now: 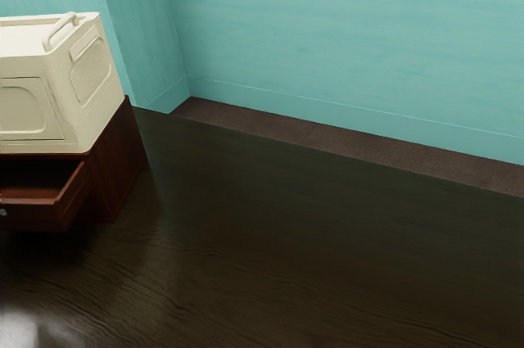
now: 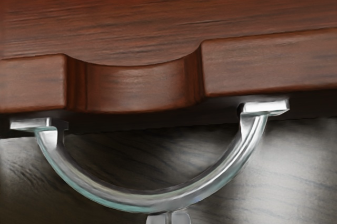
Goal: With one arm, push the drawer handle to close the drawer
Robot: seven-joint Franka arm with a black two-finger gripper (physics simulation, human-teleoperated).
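The dark red wooden drawer (image 1: 37, 215) stands partly open at the exterior view's left edge, jutting from its cabinet (image 1: 123, 160). In the wrist view, the drawer front (image 2: 137, 87) has a scooped cut in its top edge. A curved silver handle (image 2: 152, 201) bows outward from it. My gripper (image 2: 168, 217) is at the outer side of the handle's middle, its two grey fingertips together with a thin line between them. Whether they touch the handle I cannot tell.
A cream box (image 1: 78, 86) with a raised handle rests on top of the cabinet. The dark wood-grained surface (image 1: 286, 241) spreads toward the exterior view's right. Behind it is a turquoise wall (image 1: 344, 37).
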